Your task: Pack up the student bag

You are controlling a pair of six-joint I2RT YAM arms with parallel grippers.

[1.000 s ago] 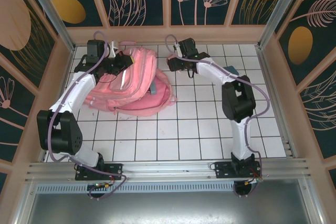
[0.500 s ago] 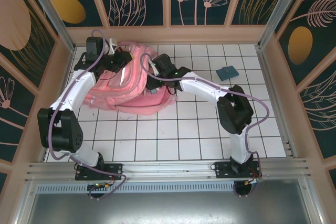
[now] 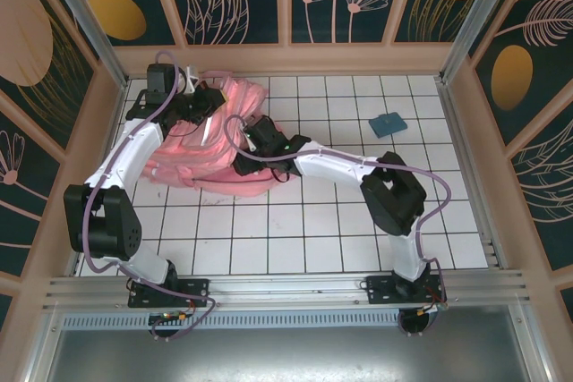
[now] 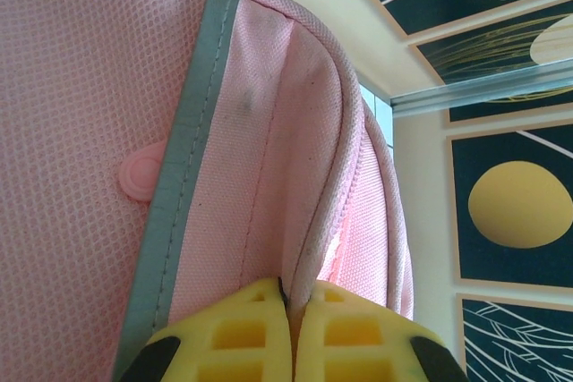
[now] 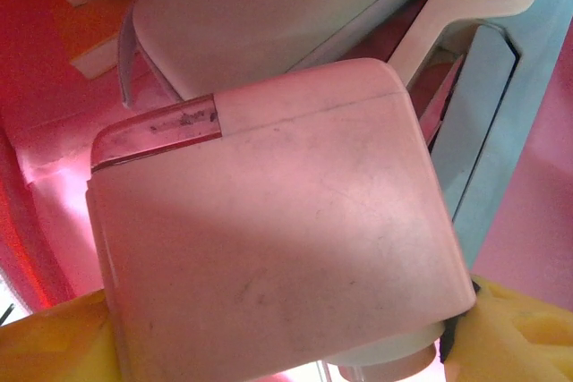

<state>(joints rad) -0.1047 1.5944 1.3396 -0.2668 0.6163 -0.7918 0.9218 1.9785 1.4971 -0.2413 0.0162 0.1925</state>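
Inside pink mesh student bag [image 3: 201, 163], right pincer [image 5: 282, 351] gripping rounded white block [image 5: 269, 239]; left pincer [image 4: 291, 328] clenched on piping [image 4: 336, 158].

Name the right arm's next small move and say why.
Probably open the right pincer and release the white case. The case sits clamped in that pincer, inside the student bag with pink fabric all round, while the left pincer pinches the bag's rim.

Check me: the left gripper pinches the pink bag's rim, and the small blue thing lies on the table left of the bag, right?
Not quite: the small blue thing lies on the table right of the pink bag, as the top external view shows. The left gripper does pinch the bag's rim.
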